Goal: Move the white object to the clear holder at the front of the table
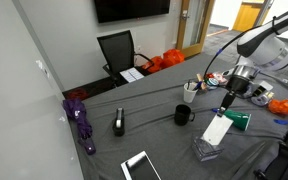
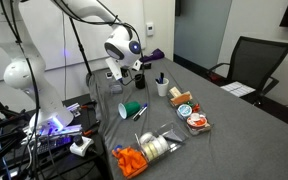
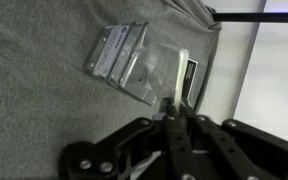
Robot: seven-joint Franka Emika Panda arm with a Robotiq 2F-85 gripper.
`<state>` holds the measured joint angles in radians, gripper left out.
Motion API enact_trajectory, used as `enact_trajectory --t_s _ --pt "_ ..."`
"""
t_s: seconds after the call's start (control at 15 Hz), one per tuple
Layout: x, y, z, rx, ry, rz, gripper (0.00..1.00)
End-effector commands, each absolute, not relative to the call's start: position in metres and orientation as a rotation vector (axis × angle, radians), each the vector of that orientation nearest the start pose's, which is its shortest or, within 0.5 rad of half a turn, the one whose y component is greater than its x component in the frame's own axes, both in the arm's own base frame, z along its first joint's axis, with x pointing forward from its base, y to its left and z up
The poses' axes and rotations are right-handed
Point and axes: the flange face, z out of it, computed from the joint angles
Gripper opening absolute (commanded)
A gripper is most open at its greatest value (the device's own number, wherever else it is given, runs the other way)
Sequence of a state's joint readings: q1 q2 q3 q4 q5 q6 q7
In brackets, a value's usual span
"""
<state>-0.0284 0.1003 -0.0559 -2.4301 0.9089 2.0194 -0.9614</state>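
Ok: claw of the gripper [image 1: 229, 103] is clamped on the top end of the white object [image 1: 217, 130]. The slab hangs tilted in an exterior view, with its long axis running roughly 1 to 7 o'clock and its lower end over the clear holder [image 1: 206, 153] at the table's front edge. Can't tell if it touches the holder.

In the wrist view the slab [image 3: 177, 85] is edge-on, a thin strip pointing to 12 from the fingers [image 3: 170, 125], with the holder [image 3: 124, 60] at 10 o'clock of it.

Nearby:
- The black mug [image 1: 183, 115] is at 9 o'clock of the gripper, apart.
- The green object [image 1: 242, 121] is at 3 o'clock of the slab, close.
- The tablet [image 1: 141, 166] is at 8 o'clock of the holder, well apart.

Nothing sits between the slab and the holder.
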Motion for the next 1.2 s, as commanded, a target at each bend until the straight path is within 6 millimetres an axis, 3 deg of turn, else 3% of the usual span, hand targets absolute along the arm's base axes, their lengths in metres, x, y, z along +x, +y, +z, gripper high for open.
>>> enact_trajectory --t_s 0.0,0.8,0.87,0.93,1.13 --pt "0.45 0.014 0.236 -2.296 -0.268 0.068 0.02" --pt "0.447 0.023 0.21 -2.333 -0.255 0.081 0.02" --pt "0.446 0.023 0.21 -2.336 -0.252 0.092 0.34" --pt "0.445 0.022 0.211 -2.336 -0.26 0.096 0.35" --pt "0.432 0.013 0.225 -2.304 -0.31 0.098 0.56"
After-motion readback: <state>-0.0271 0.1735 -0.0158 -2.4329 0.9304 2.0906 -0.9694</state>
